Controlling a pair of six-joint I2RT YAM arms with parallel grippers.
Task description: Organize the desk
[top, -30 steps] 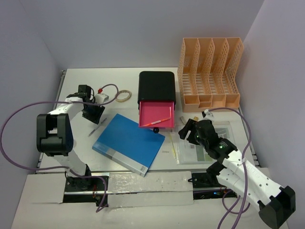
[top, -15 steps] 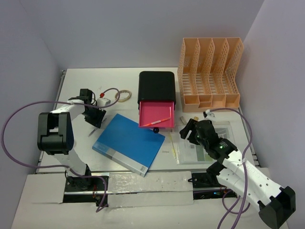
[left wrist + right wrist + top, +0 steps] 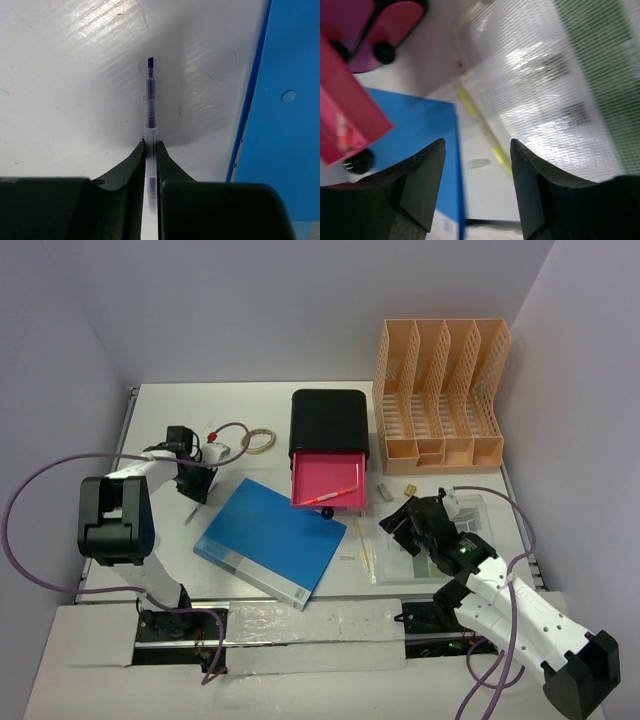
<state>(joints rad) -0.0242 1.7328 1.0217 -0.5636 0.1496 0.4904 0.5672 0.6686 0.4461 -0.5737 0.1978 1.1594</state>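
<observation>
Surface [image 3: 160, 415], white and wide, lies under everything, from the arm bases to the back wall; the left arm reaches forward with its wrist bent down; the left hand [image 3: 151, 146] sits low beside the blue folder [image 3: 270, 540], fingers clenched on a pen [image 3: 150, 100] whose tip points away from it; the right arm stretches inward from the near right corner; the right hand [image 3: 477, 185] tilts above a clear plastic sleeve [image 3: 545, 90], fingers parted, grasping nothing.
</observation>
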